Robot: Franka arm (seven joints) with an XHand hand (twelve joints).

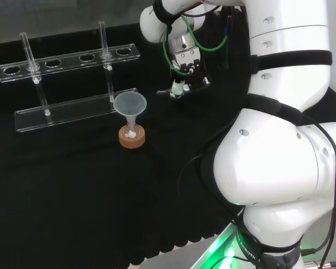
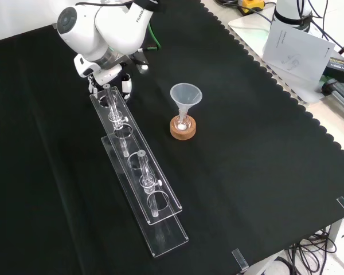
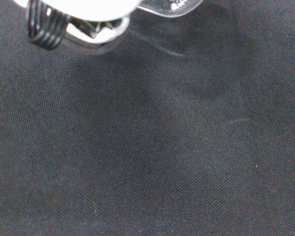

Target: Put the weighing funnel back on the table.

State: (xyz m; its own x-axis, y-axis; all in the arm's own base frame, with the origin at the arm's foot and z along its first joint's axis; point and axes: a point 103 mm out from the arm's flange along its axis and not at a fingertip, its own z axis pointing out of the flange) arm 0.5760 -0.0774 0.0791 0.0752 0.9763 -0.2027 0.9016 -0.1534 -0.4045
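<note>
1. Glassware stands at the left of the head view: a long clear acrylic rack (image 1: 73, 112) with thin glass tubes upright in it. You have no business there.
2. To its right you see the big clear cone-shaped funnel (image 1: 130, 105), mouth up, with its stem in a small flask on a round cork ring (image 1: 132, 140). That is not your piece either.
3. Right of that again, and apart from it, the black and white hand (image 1: 185, 72) hangs low over the black cloth (image 1: 73, 196), pointing down.
4. The small clear weighing funnel (image 3: 174, 6) shows in the wrist view as a blurred bit of glass against the hand's white part, nearer the camera than the cloth. From that, I judge the hand is clamped on it and it is not yet on the table.
5. Your move turns on one relation: the cloth lies straight below the piece, and the wrist view shows that patch bare. The way to go is down, not sideways. You cannot make out the piece's long axis, so lower slowly and let it settle before you let go.
6. In the front view the hand is just beyond the rack's far end. Keep clear of it as you release, since a small glass piece may roll.
7. At the far right stand the arm's own white links (image 1: 280, 168).
</note>
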